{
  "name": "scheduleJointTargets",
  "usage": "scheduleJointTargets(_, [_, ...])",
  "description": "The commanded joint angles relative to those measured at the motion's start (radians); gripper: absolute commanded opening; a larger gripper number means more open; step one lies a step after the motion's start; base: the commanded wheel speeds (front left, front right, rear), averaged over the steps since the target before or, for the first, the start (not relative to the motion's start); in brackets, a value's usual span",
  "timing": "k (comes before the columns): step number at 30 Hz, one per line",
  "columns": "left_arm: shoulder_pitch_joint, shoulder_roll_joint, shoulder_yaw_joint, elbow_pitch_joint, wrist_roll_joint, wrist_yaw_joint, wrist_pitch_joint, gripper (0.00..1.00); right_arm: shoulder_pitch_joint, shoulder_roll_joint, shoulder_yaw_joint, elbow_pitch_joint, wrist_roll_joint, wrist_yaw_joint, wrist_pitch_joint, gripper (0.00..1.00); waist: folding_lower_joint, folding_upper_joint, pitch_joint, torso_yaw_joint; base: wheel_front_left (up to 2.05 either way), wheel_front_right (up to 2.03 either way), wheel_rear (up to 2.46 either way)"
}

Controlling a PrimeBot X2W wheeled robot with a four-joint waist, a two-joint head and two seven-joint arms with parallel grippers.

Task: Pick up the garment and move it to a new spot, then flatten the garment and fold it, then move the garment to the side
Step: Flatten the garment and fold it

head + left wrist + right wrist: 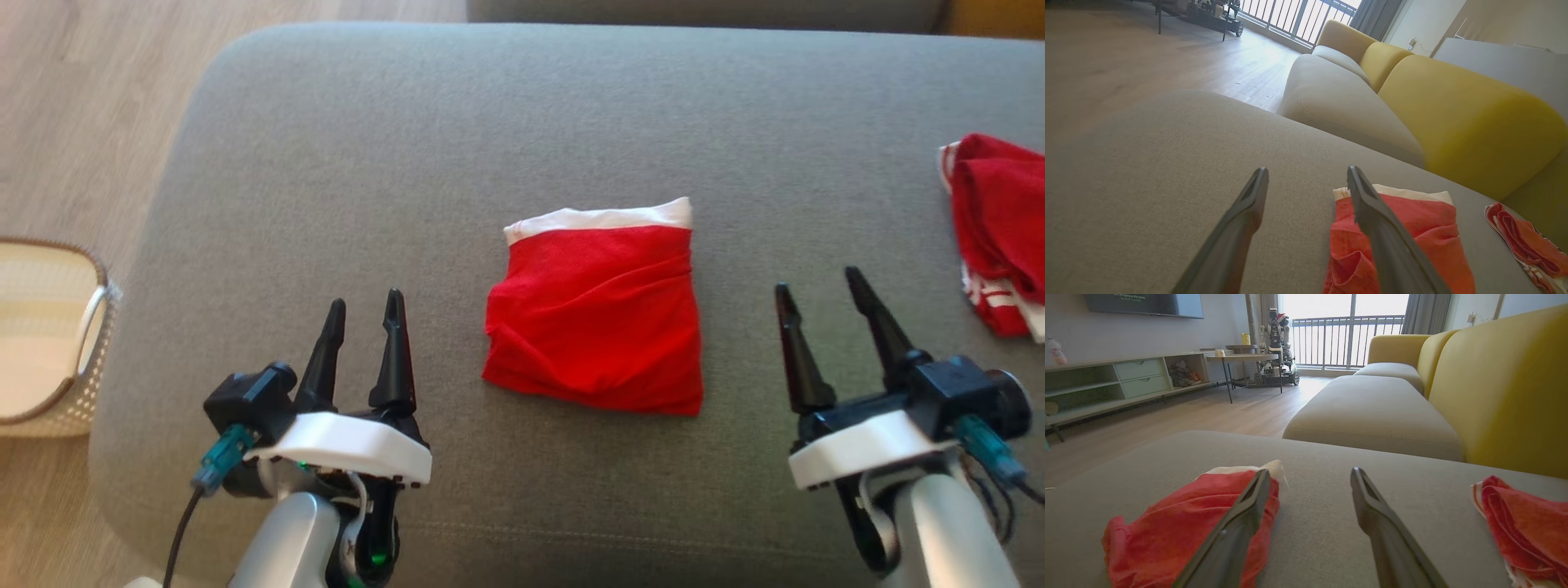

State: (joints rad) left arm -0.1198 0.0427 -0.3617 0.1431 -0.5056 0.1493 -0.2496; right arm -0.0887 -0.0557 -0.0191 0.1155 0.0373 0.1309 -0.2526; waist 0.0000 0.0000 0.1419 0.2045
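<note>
Garment, red with a white band, folded square at the middle of a broad grey cushion. Pale wood floor lies to the left, and a yellow sofa back rises beyond. A woven basket stands on the floor at left. A second red cloth lies at the cushion's right edge. Left gripper and right gripper, fingers spread and empty, flank the garment on the near side, apart from it.

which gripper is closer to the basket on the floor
Left. The left gripper hovers over the cushion just right of the basket; the right gripper is far across, beyond the folded red garment.
</note>
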Motion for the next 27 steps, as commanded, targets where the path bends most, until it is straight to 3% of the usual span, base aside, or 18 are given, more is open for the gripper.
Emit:
scheduleJointTargets(1, [-0.039,0.008,0.025,-0.034,-0.006,0.000,-0.012,1.00,-0.051,0.001,0.036,-0.020,0.010,0.000,-0.009,0.47,0.0000,0.0000,0.019,0.020,0.00,0.00,0.00])
scheduleJointTargets(2, [-0.042,0.008,0.024,-0.034,-0.007,0.001,-0.012,1.00,-0.063,-0.004,0.046,-0.010,0.016,0.000,-0.009,0.05,0.0000,0.0000,0.026,0.029,0.00,0.00,0.00])
scheduleJointTargets(3, [-0.045,0.008,0.022,-0.035,-0.008,0.001,-0.012,1.00,-0.074,-0.009,0.060,0.002,0.023,0.000,-0.009,0.00,0.0000,0.0000,0.033,0.038,0.00,0.00,0.00])
scheduleJointTargets(15, [-0.072,0.008,0.007,-0.038,-0.021,0.007,-0.012,1.00,-0.274,-0.117,0.205,0.213,0.079,0.000,0.039,0.00,0.0000,0.0000,0.081,0.110,0.00,0.00,0.00])
scheduleJointTargets(27, [-0.069,0.008,0.006,-0.034,-0.030,0.014,-0.012,1.00,-0.293,-0.190,0.313,0.338,0.194,0.000,0.115,0.00,0.0000,0.0000,0.081,0.119,0.00,0.00,0.00])
